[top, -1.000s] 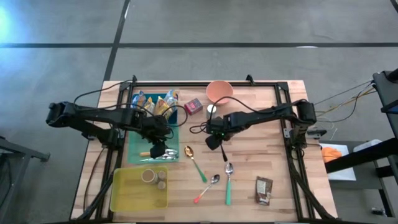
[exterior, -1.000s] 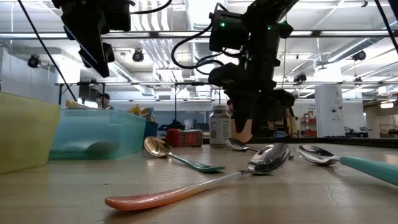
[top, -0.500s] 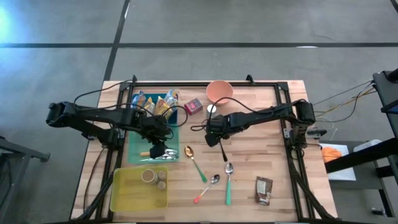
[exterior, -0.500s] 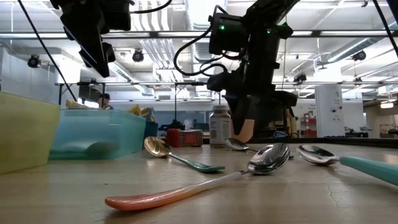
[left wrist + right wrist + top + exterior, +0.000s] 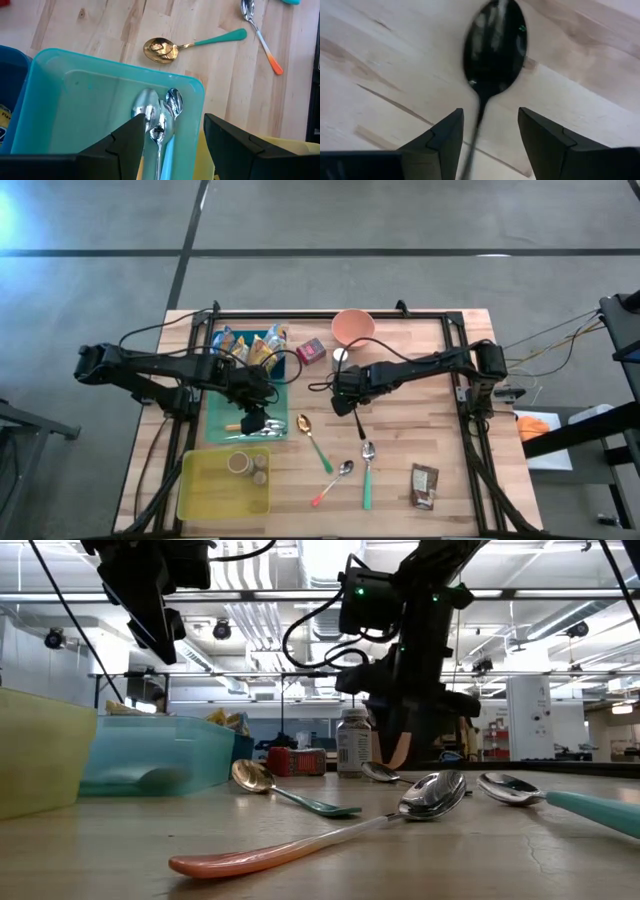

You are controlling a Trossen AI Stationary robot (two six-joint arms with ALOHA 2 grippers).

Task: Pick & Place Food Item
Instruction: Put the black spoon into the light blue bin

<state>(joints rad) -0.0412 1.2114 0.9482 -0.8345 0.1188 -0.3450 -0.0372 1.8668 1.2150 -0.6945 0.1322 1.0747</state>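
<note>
A black spoon lies on the wooden table, its bowl [image 5: 495, 45] ahead of my right gripper [image 5: 490, 112] and its thin handle [image 5: 358, 427] running out toward the near edge. The right gripper points steeply down at mid-table, open, with a finger on each side of the handle; whether either touches it, I cannot tell. My left gripper [image 5: 170, 135] hangs open above the teal bin [image 5: 75, 95], over silver spoons [image 5: 159, 112] lying in it. Snack packets [image 5: 250, 345] sit in a blue bin at the far left.
Three spoons lie near mid-table: a gold-bowled one with a teal handle [image 5: 315, 442], an orange-handled one [image 5: 333, 483] and a green-handled one [image 5: 367, 475]. A pink bowl [image 5: 353, 326], red box [image 5: 312, 352], small bottle [image 5: 352, 740], brown packet [image 5: 424, 485] and yellow bin [image 5: 200, 490] also stand about.
My right gripper has rolled a little about the line it points along while staying over the black spoon. The left arm has kept still.
</note>
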